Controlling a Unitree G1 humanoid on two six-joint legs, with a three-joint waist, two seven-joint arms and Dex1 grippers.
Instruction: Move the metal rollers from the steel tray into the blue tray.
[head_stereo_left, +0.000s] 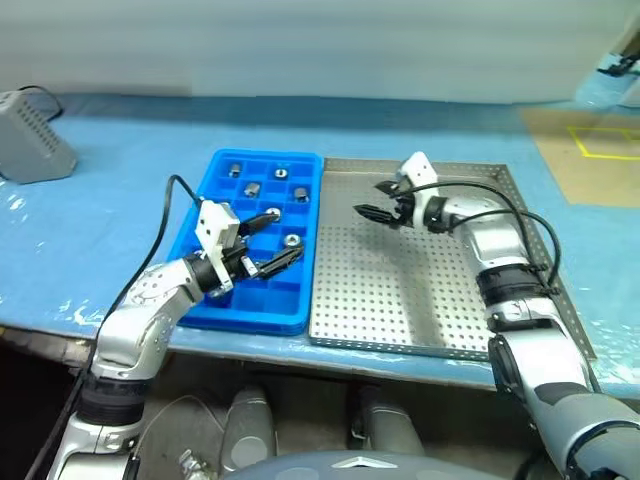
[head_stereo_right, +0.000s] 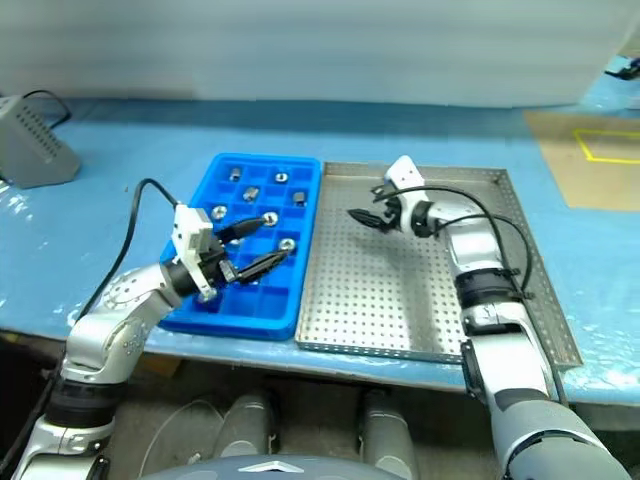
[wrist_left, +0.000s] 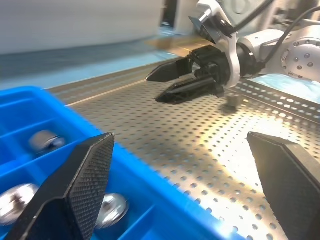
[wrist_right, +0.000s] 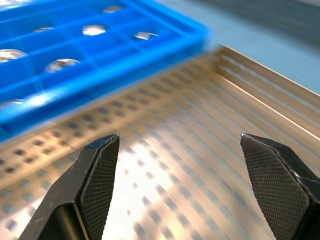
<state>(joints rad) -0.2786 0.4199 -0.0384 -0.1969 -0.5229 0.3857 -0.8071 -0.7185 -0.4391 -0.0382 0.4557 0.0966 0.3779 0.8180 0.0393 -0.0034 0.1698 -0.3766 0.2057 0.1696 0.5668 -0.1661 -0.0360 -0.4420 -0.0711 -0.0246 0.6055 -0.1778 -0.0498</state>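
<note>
The blue tray (head_stereo_left: 262, 312) lies to the left of the steel tray (head_stereo_left: 400, 290), the two edge to edge. Several metal rollers (head_stereo_left: 252, 188) sit in the blue tray's far compartments, one to a cell. My left gripper (head_stereo_left: 290, 231) hovers open over the blue tray's right side, pointing toward the steel tray, with nothing between its fingers (wrist_left: 75, 190). My right gripper (head_stereo_left: 367, 198) is open and holds nothing above the steel tray's far left part, near the blue tray's rim (wrist_right: 125, 75). Under the right hand a small grey thing (wrist_left: 231, 102) rests on the perforated base; I cannot tell if it is a roller.
A grey box (head_stereo_left: 30, 135) with a cable stands at the far left of the blue-covered table. Brown board with yellow tape (head_stereo_left: 590, 150) lies at the far right. Both trays sit close to the table's front edge.
</note>
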